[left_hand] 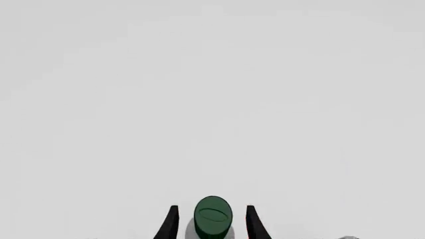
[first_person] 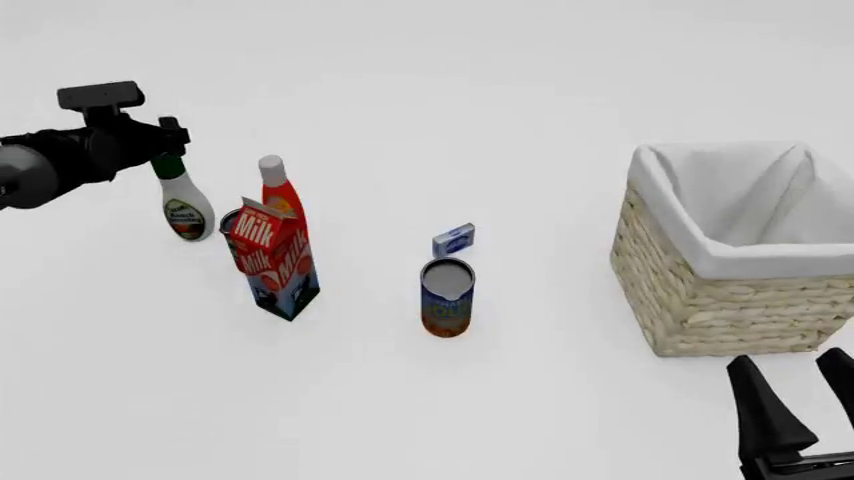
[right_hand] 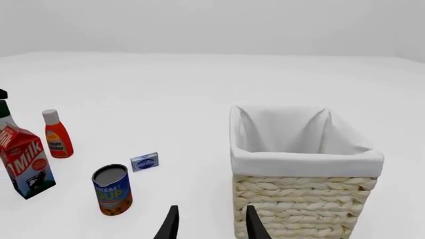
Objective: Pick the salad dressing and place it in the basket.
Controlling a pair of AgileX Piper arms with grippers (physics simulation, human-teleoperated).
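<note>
Front view: left gripper (first_person: 170, 146) at the salad dressing (first_person: 183, 203), fingers astride its green cap, whether clamped impossible to tell. Best squeezed firm at the neck, then raised straight, clear of the red bottle (first_person: 279, 197), before crossing to the basket (first_person: 731, 300). Right gripper (first_person: 811, 400) parted and unladen

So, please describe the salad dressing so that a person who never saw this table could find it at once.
Start at the milk carton on the table's left side; the tall red bottle stands just behind it. The salad dressing is left of both, with the left gripper at its neck. It is the only white bottle, with a dark green cap and an oval label.
</note>
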